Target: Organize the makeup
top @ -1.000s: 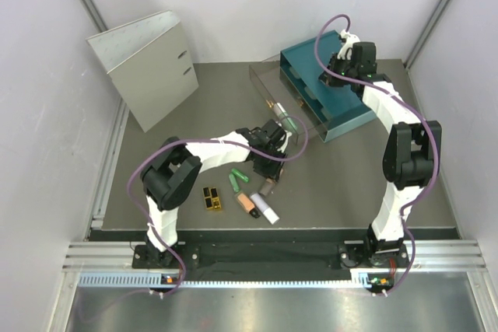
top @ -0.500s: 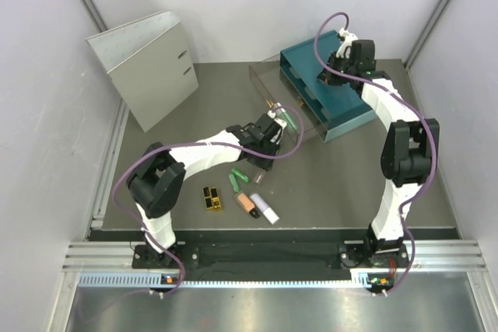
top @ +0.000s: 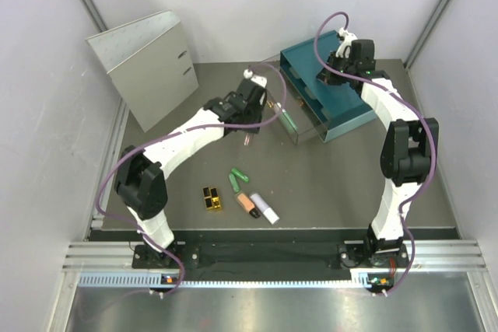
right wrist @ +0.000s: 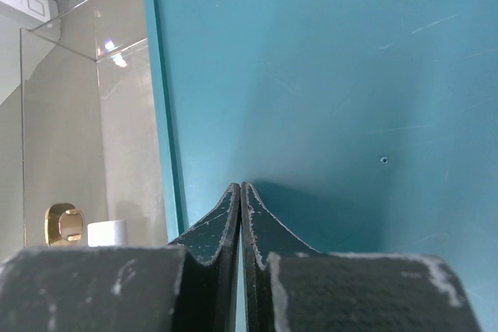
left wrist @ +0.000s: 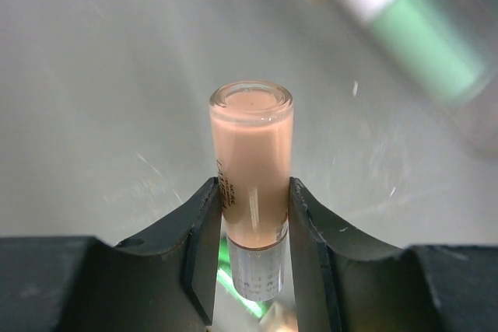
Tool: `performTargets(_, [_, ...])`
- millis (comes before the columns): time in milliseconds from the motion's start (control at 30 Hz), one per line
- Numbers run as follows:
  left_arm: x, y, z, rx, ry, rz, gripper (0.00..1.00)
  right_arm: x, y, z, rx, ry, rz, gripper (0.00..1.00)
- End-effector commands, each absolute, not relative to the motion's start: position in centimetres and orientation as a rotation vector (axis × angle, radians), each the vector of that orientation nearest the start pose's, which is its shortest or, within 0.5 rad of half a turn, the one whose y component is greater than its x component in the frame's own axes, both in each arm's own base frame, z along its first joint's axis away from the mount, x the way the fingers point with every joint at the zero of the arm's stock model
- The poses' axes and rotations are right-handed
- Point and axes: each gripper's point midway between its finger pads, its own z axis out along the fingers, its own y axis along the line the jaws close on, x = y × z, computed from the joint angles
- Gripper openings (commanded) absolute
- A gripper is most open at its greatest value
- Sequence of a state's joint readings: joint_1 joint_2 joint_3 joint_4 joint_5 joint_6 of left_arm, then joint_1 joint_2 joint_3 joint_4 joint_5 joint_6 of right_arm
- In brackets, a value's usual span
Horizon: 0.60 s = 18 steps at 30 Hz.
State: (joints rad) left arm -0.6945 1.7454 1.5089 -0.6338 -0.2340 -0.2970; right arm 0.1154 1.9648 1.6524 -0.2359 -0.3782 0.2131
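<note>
The peach tube point(left wrist: 250, 157) is clamped in the left gripper point(left wrist: 250, 206) just left of the clear plastic box point(top: 289, 117). The right gripper point(right wrist: 240, 196) is closed on nothing, at the teal drawer box point(right wrist: 334, 75).

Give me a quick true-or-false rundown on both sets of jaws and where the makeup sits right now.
1. The left jaws grip a peach tube. True.
2. The right jaws stand wide open above the teal drawer box. False: they are shut, with nothing between them.
3. The gold-and-black block lies inside the clear plastic box. False: it lies on the open table, towards the arm bases.
4. A green tube with a white cap lies in the clear plastic box. True.
</note>
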Motion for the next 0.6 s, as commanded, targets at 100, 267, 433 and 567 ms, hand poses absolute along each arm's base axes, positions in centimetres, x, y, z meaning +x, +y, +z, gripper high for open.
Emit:
performTargets(100, [41.2, -29.1, 27.1, 0.247, 2.108, -0.334, 0.00, 49.9, 13.7, 9.6, -0.087, 2.441, 0.584, 0.00])
performTargets(267, [42.7, -32.6, 30.1, 0.215, 2.032, -0.524, 0.00, 49.7, 13.7, 9.3, -0.087, 2.449, 0.579, 0.00])
performTargets(433, [44.8, -35.5, 30.8, 0.109, 1.971, -0.674, 0.00, 49.6, 13.6, 9.3, -0.087, 2.450, 0.579, 0.00])
performTargets(567, [46.1, -37.9, 31.3, 0.014, 1.936, -0.826, 0.00, 49.6, 13.6, 9.3, -0.090, 2.450, 0.576, 0.00])
